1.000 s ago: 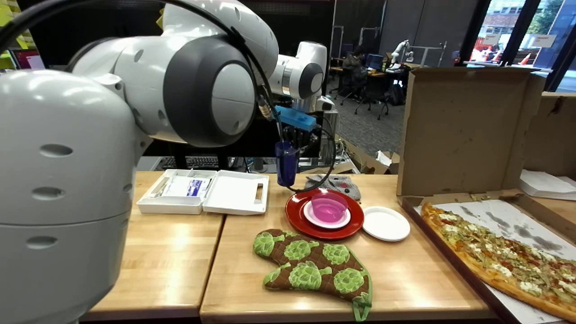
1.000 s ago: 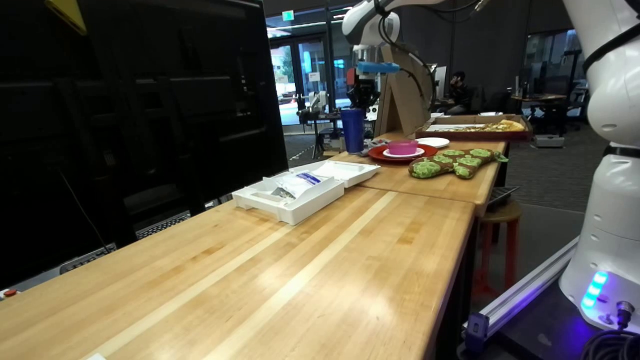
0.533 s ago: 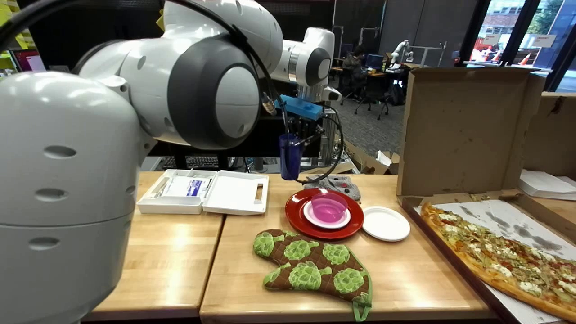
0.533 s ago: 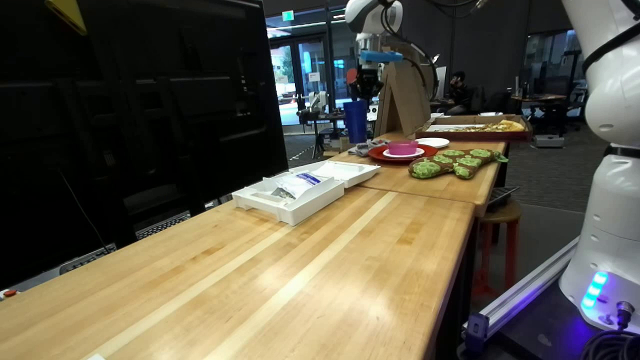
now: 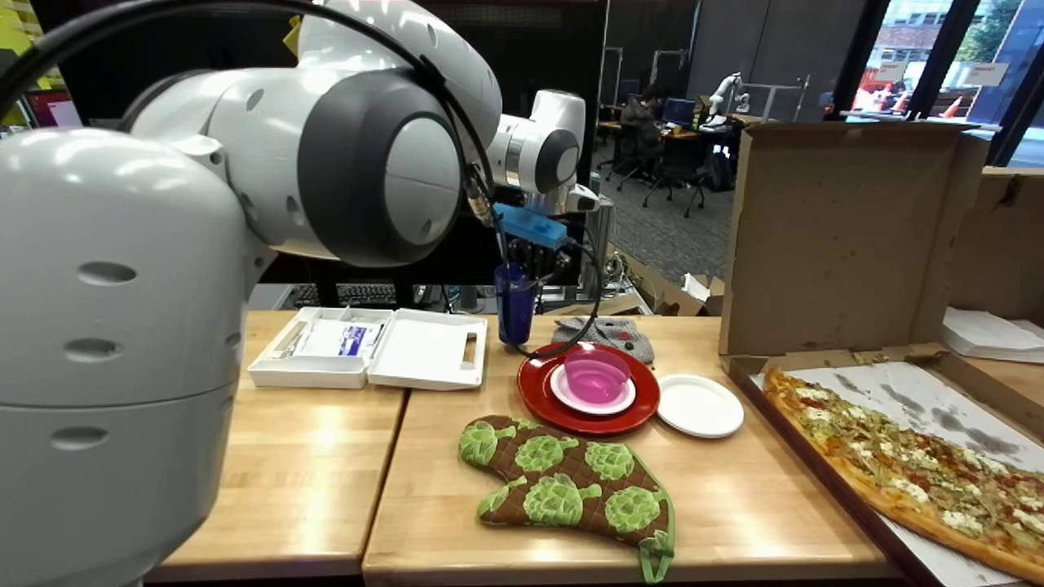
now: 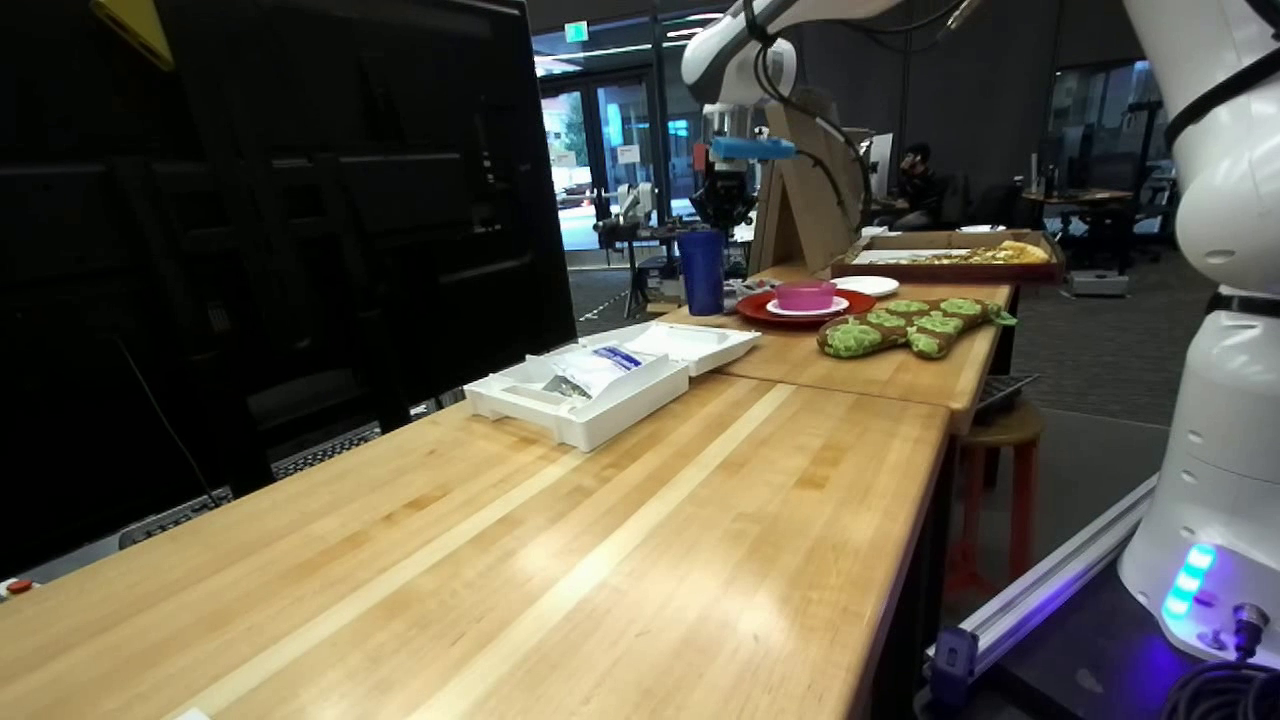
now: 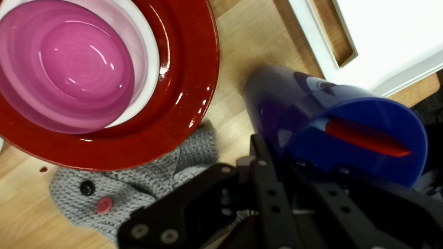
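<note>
Hand (image 7: 278, 160) grips the cup (image 6: 702, 273) by its wall; cup upright between red plate (image 7: 193, 45) and white box (image 5: 428, 350), red item (image 7: 367, 138) inside. Base contact with the desk (image 6: 850, 377) cannot be confirmed.

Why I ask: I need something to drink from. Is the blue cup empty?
No: the wrist view shows a red pen-like thing inside the blue cup.
</note>
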Tool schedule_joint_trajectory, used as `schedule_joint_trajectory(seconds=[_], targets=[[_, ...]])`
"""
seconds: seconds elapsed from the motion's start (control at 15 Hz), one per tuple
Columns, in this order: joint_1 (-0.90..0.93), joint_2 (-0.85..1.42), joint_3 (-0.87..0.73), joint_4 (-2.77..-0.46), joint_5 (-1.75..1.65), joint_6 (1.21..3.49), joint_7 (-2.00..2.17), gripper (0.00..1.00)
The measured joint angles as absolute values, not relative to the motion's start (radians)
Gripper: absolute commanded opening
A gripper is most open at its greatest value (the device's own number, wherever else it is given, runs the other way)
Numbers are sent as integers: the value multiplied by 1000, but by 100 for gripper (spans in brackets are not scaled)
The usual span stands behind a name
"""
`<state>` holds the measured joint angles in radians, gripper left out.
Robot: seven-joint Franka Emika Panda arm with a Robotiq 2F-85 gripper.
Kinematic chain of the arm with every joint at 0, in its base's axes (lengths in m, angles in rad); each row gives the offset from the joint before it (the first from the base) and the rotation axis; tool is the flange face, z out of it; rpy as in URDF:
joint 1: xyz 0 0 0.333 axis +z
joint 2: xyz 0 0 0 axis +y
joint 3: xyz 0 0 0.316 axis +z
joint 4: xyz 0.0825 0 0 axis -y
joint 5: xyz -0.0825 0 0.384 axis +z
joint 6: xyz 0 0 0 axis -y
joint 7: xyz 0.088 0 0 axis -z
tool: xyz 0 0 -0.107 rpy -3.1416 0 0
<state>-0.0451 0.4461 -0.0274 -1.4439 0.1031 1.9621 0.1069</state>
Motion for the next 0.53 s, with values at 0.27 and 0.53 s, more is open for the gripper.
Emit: schedule_joint_trajectory(seconds=[0.27,0.53], targets=[[-32,408,-26,-1558,103,2071,107,2],[-32,347,-27,-1659,103,2140,105,32]])
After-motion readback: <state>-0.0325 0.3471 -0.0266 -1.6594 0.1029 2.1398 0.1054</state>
